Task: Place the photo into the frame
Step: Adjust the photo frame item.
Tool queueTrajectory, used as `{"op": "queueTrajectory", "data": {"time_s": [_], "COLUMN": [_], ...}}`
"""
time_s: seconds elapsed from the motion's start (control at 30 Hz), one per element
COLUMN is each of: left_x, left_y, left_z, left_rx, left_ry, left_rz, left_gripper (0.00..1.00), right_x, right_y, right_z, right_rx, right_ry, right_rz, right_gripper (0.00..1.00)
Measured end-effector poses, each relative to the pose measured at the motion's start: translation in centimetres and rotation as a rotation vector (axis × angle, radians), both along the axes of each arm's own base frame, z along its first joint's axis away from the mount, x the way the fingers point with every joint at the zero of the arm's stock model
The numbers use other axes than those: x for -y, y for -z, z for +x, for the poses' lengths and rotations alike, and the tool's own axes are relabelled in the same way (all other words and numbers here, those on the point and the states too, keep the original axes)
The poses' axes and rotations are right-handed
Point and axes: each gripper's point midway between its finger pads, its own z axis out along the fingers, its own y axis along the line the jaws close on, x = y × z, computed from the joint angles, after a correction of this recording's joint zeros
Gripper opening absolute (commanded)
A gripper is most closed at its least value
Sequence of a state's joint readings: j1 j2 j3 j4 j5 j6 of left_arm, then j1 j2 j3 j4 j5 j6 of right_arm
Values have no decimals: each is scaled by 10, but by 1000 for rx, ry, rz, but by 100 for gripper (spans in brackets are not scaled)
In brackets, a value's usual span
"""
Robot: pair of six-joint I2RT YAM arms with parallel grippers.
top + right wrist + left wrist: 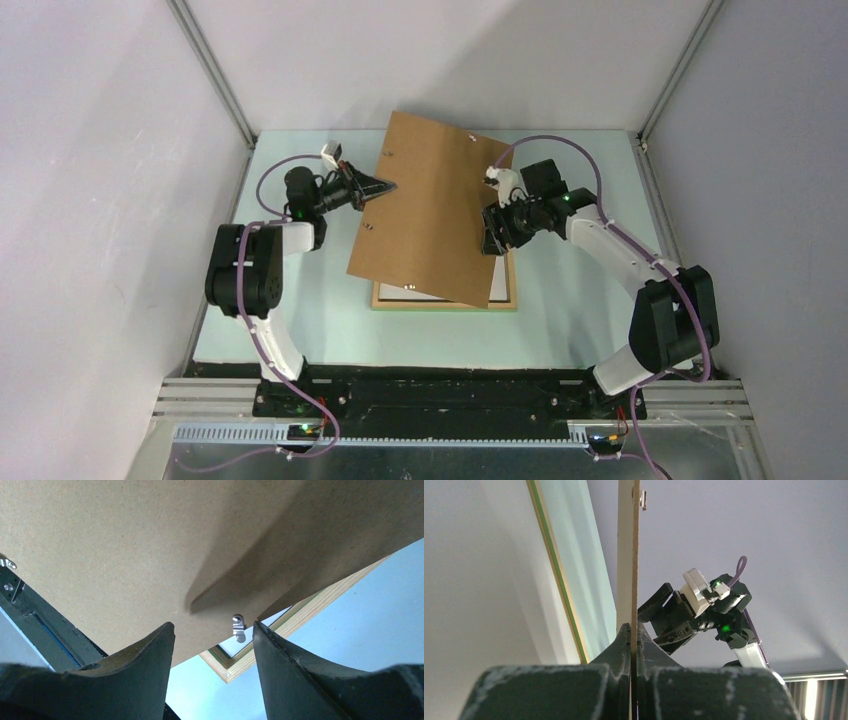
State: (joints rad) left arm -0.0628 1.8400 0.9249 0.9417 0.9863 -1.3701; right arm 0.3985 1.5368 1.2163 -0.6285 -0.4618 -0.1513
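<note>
My left gripper (383,187) (631,630) is shut on the left edge of the brown backing board (430,210) (628,555), which hangs tilted above the table. Under it lies the frame (440,301) (558,580) (250,662), pale wood side up, mostly covered. A white surface (498,285) shows inside the frame. I cannot tell whether it is the photo. My right gripper (490,240) (214,630) stands open at the board's right edge (150,545). A small metal clip (238,625) on that edge sits between its fingers, and nothing is gripped.
The pale green table mat (300,320) ends at white walls with metal posts (215,70) at the back corners. The right arm's wrist (704,615) shows beyond the board in the left wrist view. Both arm bases (290,395) stand at the near edge.
</note>
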Motion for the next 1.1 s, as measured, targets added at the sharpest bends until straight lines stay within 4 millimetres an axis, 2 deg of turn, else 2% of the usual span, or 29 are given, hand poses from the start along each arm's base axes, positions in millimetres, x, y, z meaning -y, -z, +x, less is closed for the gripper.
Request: {"op": "queueTrajectory", "data": {"time_s": [0.77, 1.1], "left_x": [-5, -15], "left_y": [3, 9], "left_z": [9, 15], "left_rx": [-1, -34], "left_ry": [-42, -64], "left_rz": [-2, -16], "left_gripper": [0, 0], "right_x": [-14, 0], "right_y": [3, -21], "right_z": [-18, -13], "right_rx": [-20, 47], "right_ry": [-62, -23], "right_rz": [10, 35], "right_gripper": [62, 63]}}
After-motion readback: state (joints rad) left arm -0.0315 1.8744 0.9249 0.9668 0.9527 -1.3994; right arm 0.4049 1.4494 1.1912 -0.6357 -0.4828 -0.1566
